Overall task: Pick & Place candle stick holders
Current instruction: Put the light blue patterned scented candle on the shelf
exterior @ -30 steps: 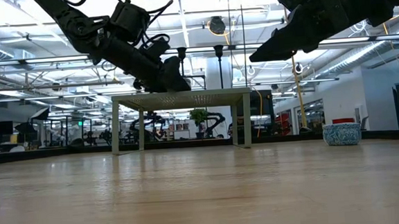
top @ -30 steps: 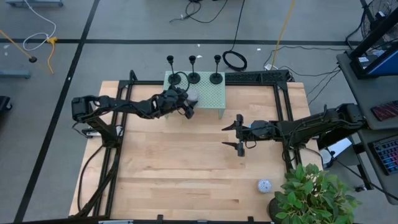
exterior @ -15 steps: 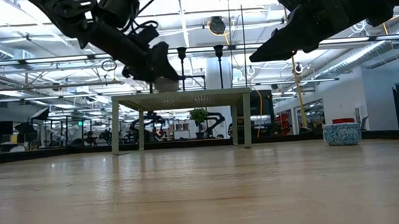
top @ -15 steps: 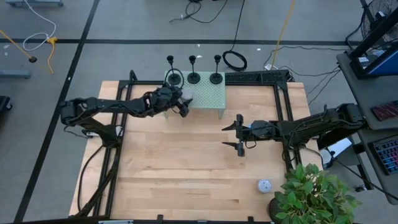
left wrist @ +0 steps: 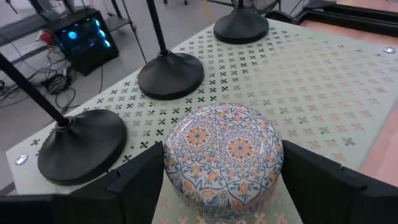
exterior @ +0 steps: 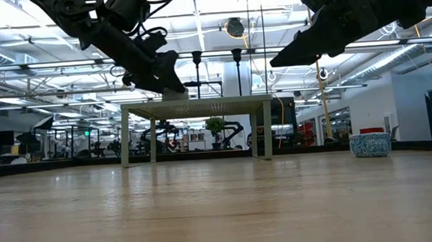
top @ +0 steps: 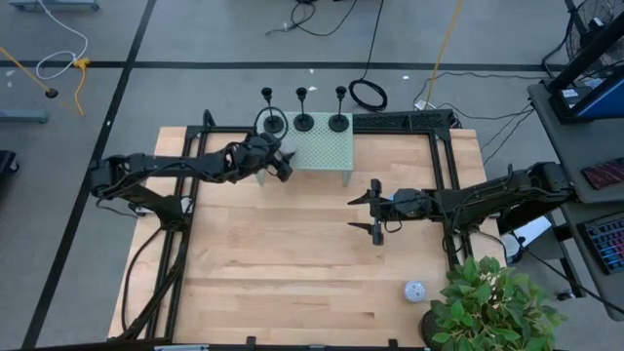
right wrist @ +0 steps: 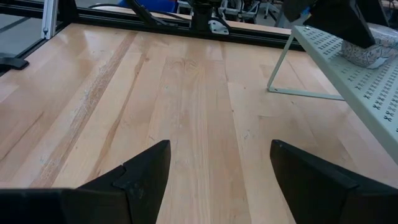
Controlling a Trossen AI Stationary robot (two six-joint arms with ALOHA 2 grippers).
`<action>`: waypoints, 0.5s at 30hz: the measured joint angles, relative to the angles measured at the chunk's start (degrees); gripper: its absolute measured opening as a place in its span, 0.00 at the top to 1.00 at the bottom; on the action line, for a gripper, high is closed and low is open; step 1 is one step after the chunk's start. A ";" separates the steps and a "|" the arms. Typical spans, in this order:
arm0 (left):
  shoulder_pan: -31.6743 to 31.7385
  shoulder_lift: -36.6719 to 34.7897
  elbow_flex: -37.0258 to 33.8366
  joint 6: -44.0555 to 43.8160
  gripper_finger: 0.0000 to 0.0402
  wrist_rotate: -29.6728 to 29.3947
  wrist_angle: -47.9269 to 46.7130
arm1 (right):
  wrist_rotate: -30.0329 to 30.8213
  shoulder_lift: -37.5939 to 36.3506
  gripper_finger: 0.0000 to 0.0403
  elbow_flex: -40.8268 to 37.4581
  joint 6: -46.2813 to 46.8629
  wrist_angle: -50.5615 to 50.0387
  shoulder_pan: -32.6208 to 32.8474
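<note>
Candle stick holders, three small black ones with round dome bases and thin upright stems, stand in a row along the far edge of the pale green perforated metal stand (top: 327, 148): one (left wrist: 81, 144) just beside the left gripper, a second (left wrist: 170, 74) in the middle and a third (left wrist: 241, 27) farthest along the row. The left gripper (left wrist: 217, 186) hangs over the near left corner of that stand with its dark fingers (left wrist: 140, 180) spread on either side of a round tin with an orange and blue floral pattern (left wrist: 222, 160); the fingers sit close against the tin's sides, but whether they press on it cannot be told, and the tin rests on the stand's surface. In the high view the left gripper (top: 280, 161) reaches in from the left arm's base at the table's left edge. The right gripper (top: 377, 212) hovers over the bare middle of the light wooden table (top: 292, 273), well apart from the stand, with its fingers (right wrist: 140, 171) spread and nothing between them. In the low view the left gripper (exterior: 170, 80) is just above the stand's top. Near the table's front right corner lies a small whitish speckled puck (top: 414, 291), beside a green leafy potted plant (top: 492, 310).
</note>
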 joint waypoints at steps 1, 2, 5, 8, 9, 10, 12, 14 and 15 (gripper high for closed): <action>-0.03 -0.10 0.00 -0.03 0.25 -0.31 -0.18 | 0.00 0.00 0.34 0.00 0.00 -0.01 0.00; -0.04 -0.54 0.00 0.05 0.23 -0.58 -0.82 | 0.00 0.00 0.34 0.00 0.00 0.01 0.01; 0.00 -1.45 -0.06 0.20 0.20 -1.51 -2.98 | 0.00 0.00 0.34 0.00 0.00 -0.01 0.00; -0.02 -2.59 -0.07 -0.66 0.20 -1.98 -5.91 | 0.00 0.00 0.34 0.00 0.00 0.01 0.01; -0.01 -2.99 -0.07 -0.84 0.21 -2.02 -6.68 | 0.00 0.00 0.34 0.00 0.00 -0.01 0.00; 0.00 -3.35 -0.07 -1.16 0.22 -2.04 -7.41 | -0.01 0.00 0.34 0.00 0.00 -0.01 0.00; -0.02 -3.66 -0.07 -1.33 0.25 -2.03 -8.24 | 0.00 0.00 0.34 0.00 0.02 0.01 0.01; 0.00 -3.63 -0.11 -1.33 0.26 -1.95 -9.37 | -0.02 0.00 0.34 0.00 0.00 -0.01 0.01; 0.00 -3.75 -0.31 -1.31 0.27 -1.89 -10.25 | -0.02 0.00 0.34 0.00 0.00 0.01 0.01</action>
